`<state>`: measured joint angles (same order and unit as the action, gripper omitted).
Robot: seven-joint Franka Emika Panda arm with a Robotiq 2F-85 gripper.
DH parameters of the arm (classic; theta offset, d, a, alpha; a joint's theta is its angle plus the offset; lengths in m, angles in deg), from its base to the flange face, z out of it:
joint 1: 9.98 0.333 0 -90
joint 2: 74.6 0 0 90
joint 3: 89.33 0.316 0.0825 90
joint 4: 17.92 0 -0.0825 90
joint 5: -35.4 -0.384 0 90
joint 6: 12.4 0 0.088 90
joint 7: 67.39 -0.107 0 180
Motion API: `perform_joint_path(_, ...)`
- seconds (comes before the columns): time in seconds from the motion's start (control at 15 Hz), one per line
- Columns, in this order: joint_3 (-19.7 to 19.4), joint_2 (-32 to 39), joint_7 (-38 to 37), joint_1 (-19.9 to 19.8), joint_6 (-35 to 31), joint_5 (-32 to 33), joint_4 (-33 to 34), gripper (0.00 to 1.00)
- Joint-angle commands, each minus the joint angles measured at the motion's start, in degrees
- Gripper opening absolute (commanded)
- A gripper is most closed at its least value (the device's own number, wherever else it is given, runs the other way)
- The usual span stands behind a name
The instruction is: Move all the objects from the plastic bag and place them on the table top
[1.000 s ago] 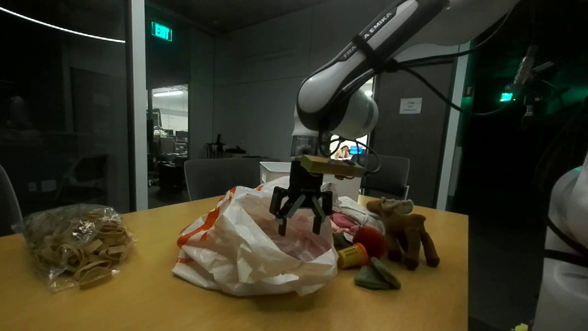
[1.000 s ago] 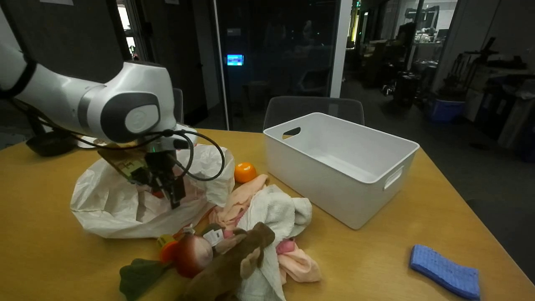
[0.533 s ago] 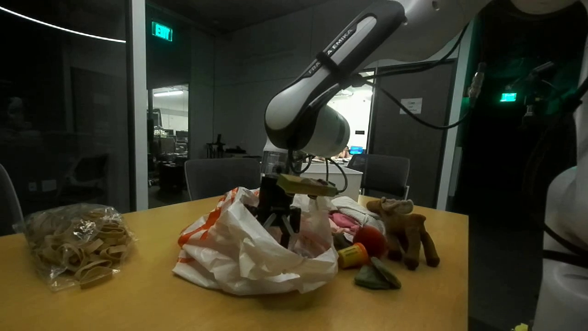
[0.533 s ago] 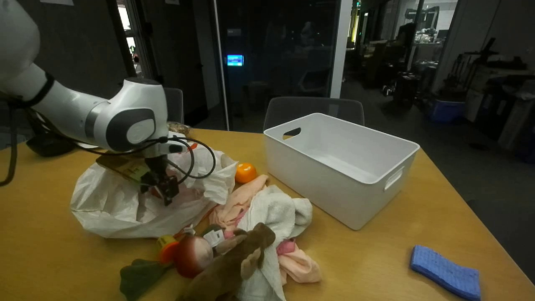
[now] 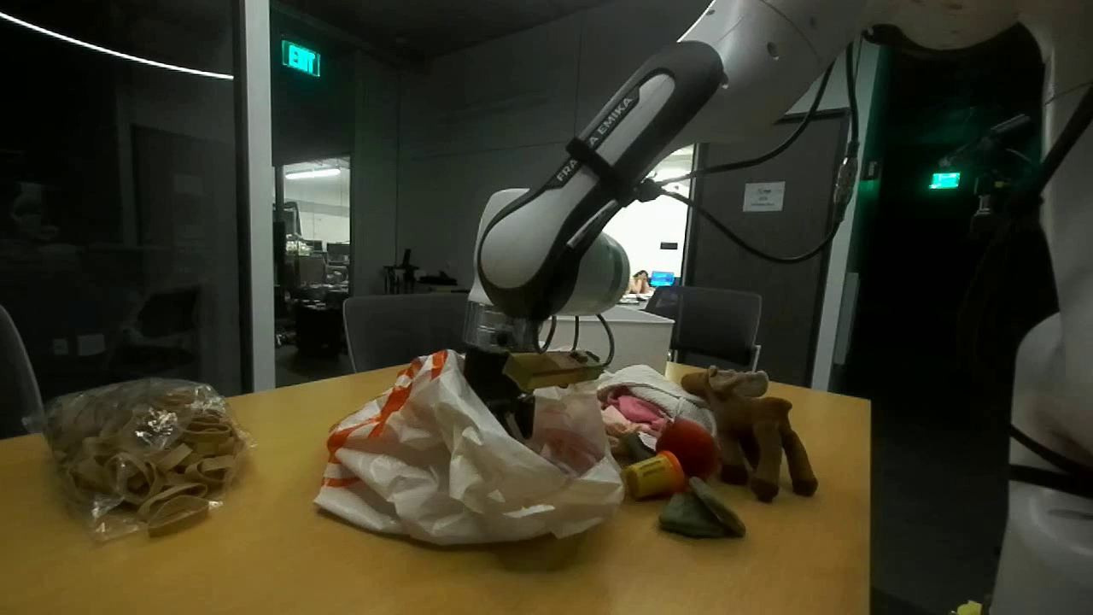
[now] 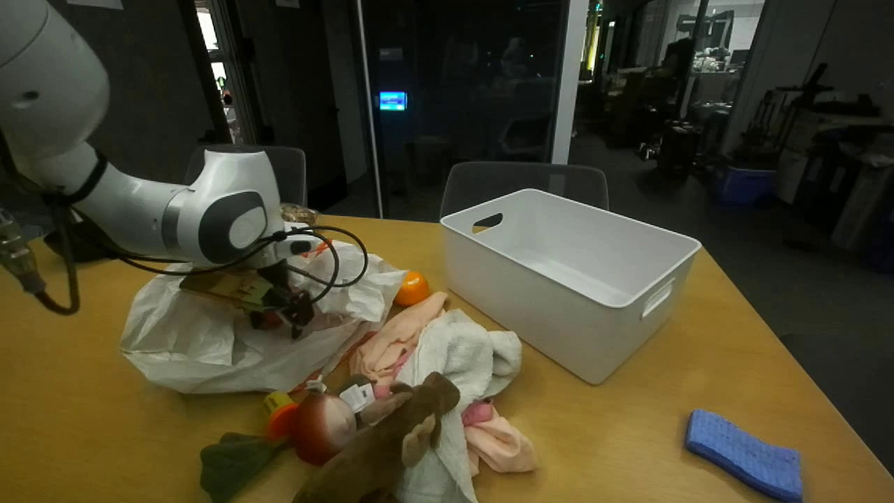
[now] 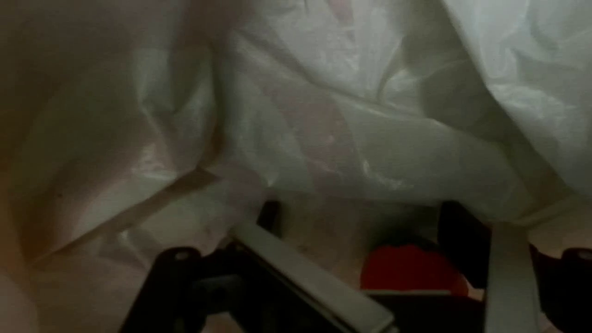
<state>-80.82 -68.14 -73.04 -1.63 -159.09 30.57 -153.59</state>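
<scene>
Inside plastic bag [image 7: 379,148], red object [image 7: 409,270] shows between spread fingertips [image 7: 462,243] of hand [image 7: 365,229].

One white plastic bag [image 5: 410,491], one clear bag [image 5: 141,453], one brown plush animal [image 5: 758,423], one yellow tub [image 5: 651,477], one white bin [image 6: 531,311].

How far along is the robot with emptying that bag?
Looks partly done: the brown plush animal and yellow pot sit on the table top, outside the bag. Under way: the open gripper sits inside, nothing clamped yet. Left: at least the red piece within; more may be hidden.
</scene>
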Motion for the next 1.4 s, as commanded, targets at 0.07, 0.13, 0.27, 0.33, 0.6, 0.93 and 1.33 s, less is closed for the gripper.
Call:
perform_joint_path(0.07, 0.6, 0.7, 3.2, 0.5, -1.1, 0.9, 0.9, 0.49)
perform_joint_path(0.13, 0.7, 0.5, 3.7, 0.6, -0.9, 0.9, 0.8, 0.42)
perform_joint_path(0.27, 0.8, 0.0, 4.0, 0.8, -1.0, 1.6, 0.4, 0.27)
perform_joint_path(0.33, 0.6, -0.5, 3.0, 1.1, -1.6, 3.0, 0.1, 0.7)
perform_joint_path(0.6, 0.5, -1.3, 1.1, 2.0, -3.0, 7.4, -0.2, 0.81)
perform_joint_path(0.93, 1.2, -1.7, -0.7, 3.6, -6.2, 14.7, -0.8, 1.0)
perform_joint_path(1.33, 1.0, 0.1, 0.1, 4.0, -7.2, 16.0, 0.3, 0.7)
